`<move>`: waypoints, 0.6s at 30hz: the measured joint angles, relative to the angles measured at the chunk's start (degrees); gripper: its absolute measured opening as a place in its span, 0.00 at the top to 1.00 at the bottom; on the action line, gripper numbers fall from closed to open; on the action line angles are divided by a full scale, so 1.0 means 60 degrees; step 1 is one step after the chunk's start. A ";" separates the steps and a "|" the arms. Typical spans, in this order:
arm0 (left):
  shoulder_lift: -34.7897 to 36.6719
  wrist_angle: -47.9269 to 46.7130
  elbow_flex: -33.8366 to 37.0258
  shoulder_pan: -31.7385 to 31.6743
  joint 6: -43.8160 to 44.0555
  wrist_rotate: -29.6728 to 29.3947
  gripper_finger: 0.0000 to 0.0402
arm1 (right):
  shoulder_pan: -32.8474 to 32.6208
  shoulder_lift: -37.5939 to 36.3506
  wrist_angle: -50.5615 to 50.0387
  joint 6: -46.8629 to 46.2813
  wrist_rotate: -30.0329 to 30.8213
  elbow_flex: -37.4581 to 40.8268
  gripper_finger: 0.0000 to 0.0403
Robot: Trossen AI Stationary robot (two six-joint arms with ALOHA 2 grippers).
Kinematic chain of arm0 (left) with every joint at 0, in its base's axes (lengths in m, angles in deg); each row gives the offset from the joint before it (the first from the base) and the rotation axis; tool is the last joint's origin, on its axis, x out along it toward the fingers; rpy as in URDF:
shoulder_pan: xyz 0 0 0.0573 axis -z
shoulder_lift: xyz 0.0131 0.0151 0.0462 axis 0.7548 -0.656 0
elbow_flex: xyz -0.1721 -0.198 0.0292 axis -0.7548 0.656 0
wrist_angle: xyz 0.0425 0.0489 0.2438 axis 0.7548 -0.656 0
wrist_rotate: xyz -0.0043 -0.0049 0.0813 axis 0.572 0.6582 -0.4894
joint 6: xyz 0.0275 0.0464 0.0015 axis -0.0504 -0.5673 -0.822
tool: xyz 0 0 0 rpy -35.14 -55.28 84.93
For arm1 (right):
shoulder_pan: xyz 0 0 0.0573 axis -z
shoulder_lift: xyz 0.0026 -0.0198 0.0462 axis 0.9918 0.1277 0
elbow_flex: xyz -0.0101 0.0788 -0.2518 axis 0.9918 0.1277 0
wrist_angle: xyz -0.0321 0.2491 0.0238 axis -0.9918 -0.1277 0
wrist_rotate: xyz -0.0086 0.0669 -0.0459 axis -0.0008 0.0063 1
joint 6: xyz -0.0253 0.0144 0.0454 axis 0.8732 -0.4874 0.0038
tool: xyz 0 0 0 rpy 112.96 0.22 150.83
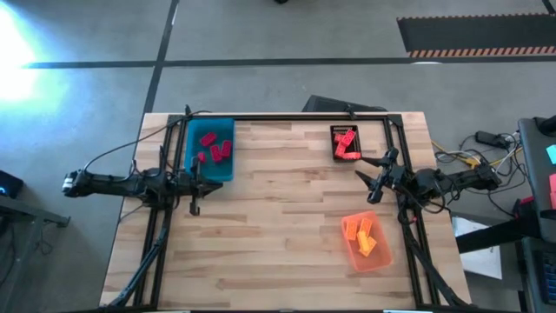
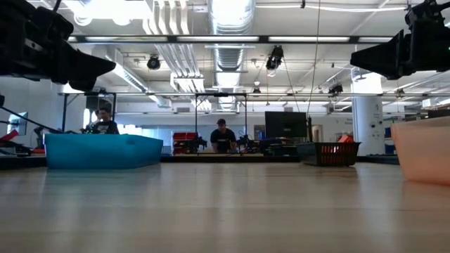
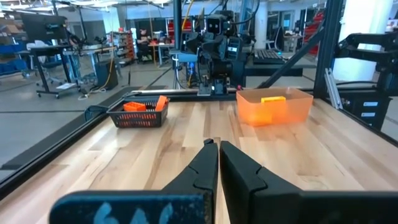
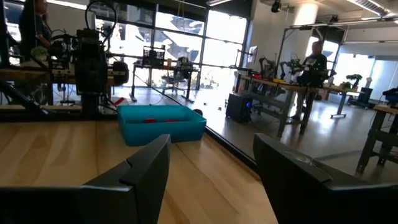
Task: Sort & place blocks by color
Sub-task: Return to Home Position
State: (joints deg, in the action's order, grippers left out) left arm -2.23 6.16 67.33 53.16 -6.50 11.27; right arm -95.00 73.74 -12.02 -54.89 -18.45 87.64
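Note:
Pinkish-red blocks [image 1: 213, 146] lie in the blue tray [image 1: 228, 167] at the table's far left. Red blocks [image 1: 344, 143] lie in the black tray [image 1: 334, 132] at the far right. Orange-yellow blocks [image 1: 363, 235] lie in the translucent orange tray [image 1: 382, 259] at the near right. My left gripper [image 1: 208, 184] hovers shut just near of the blue tray, its fingertips [image 3: 214, 146] together. My right gripper [image 1: 369, 181] hovers open between the black and orange trays and holds nothing, with a wide gap [image 4: 211, 140] between its fingers. I see no loose block on the wood.
Bare wood [image 1: 278, 217] spans the middle of the table. A black metal frame [image 1: 287, 118] runs along the far edge and both sides. Cables [image 1: 460, 158] lie off the right edge. People [image 2: 222, 137] stand at benches in the room beyond the table.

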 joint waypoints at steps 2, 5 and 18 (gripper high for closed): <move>-0.0042 0.0002 0.0000 0.0001 0.0000 0.0000 1.00 | 0.0000 -0.0003 0.0000 0.0000 0.0004 0.0000 0.46; -0.0092 0.0004 0.0000 0.0001 0.0000 0.0000 1.00 | 0.0000 0.0000 0.0000 0.0000 0.0002 0.0000 0.46; -0.0170 0.0004 0.0000 0.0000 0.0000 0.0000 1.00 | 0.0000 0.0004 0.0000 0.0000 0.0000 0.0004 0.46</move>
State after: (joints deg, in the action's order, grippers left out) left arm -3.25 6.19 67.33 53.16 -6.50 11.27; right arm -95.00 73.77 -12.02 -54.89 -18.45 87.66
